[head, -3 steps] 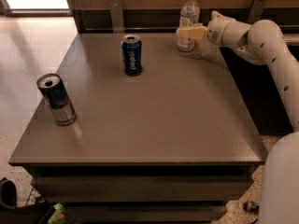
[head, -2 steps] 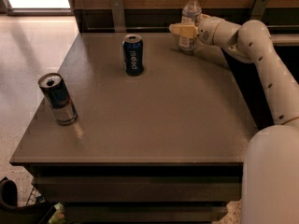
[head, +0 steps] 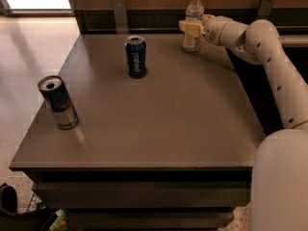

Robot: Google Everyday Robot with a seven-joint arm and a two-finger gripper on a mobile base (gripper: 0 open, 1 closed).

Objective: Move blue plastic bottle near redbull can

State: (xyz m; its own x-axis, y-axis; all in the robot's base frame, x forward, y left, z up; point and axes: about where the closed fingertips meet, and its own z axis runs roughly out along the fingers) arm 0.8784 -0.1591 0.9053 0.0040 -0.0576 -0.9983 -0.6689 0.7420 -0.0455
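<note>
The blue plastic bottle [head: 193, 8], clear with a white cap and a pale label, stands upright at the far right of the table. My gripper [head: 191, 29] reaches in from the right and sits at the bottle's middle, covering part of its label. The redbull can [head: 58, 102], slim and silver-blue with a shiny open top, stands near the table's left edge, far from the bottle.
A dark blue Pepsi can [head: 136, 57] stands at the back middle of the grey-brown table [head: 163, 124]. A dark wooden wall with metal brackets runs behind the table. My white arm [head: 269, 57] spans the right side. Light floor lies to the left.
My gripper has shifted a little to the left across the bottle's middle. The bottle and both cans stand where they were.
</note>
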